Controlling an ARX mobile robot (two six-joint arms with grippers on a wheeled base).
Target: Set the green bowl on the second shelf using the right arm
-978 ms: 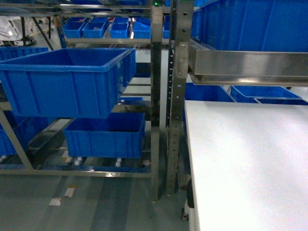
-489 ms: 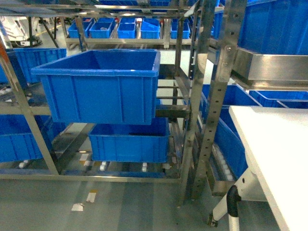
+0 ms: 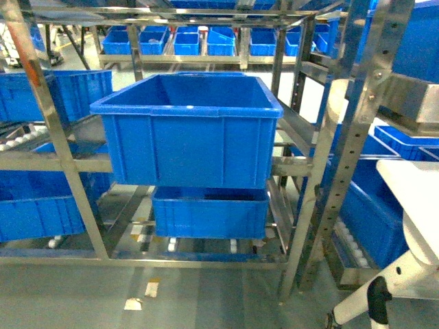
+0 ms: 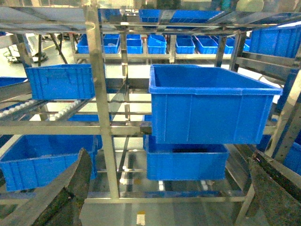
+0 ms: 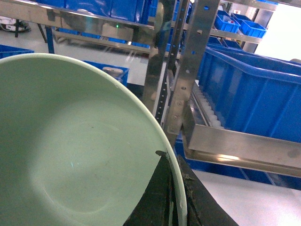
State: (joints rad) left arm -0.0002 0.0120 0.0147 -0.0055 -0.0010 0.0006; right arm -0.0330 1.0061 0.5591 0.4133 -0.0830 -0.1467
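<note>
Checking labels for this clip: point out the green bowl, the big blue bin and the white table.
green bowl [image 5: 70, 155], right wrist view, inner wall.
big blue bin [image 3: 188, 147], head view, front wall.
white table [image 3: 415, 188], head view, bare top.

Smooth glossy plastic green bowl [image 5: 70, 150]; shiny steel rack upright [image 5: 190, 66]; blue plastic bin [image 3: 188, 130]

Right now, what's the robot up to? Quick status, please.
Right fingers clamped on green bowl rim. Left fingers open, empty. Steel shelf rail ahead of bowl; nothing visibly blocking.
</note>
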